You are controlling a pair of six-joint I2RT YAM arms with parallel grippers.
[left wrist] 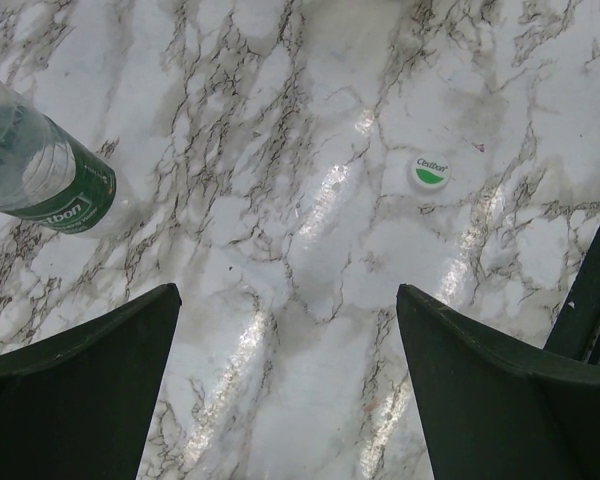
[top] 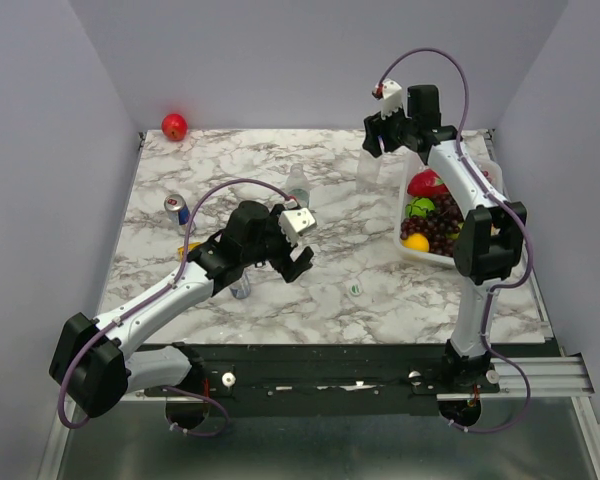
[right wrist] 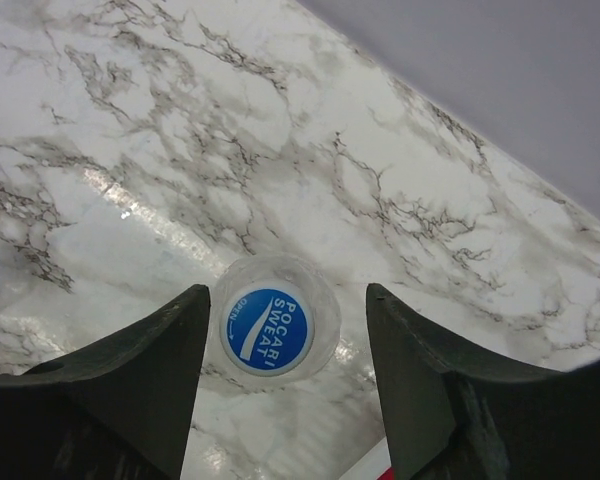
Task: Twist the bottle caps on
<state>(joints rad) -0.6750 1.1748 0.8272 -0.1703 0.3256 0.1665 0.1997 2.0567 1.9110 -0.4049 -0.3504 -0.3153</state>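
Dark fingers (right wrist: 130,390) of the right gripper (right wrist: 285,300) stand on either side of the white and blue cap (right wrist: 268,330) with a visible gap on each side: the jaws are parted and grip nothing. That cap sits on the neck of the plain bottle (top: 372,172), which stands upright toward the far side of the marble table (top: 230,150), near the fruit tray (top: 412,252). Whether the thread is fully run down cannot be told from above. The left gripper (left wrist: 288,295) hangs spread wide and empty over the table. The green-marked cap (left wrist: 431,173) lies flat on the table ahead of it, off toward one finger. The green-label bottle (left wrist: 50,180) stands to the other side, well apart from that cap. Judgement: the first cap is still being screwed on, and that is the step in hand. Next move: close the right jaws on the white and blue cap again and turn it further; only after that, centre the left jaws over the green-marked cap, descend, close on its rim, carry it to the green-label bottle, seat it square on the neck, then rotate. A tilted start risks cross-threading.
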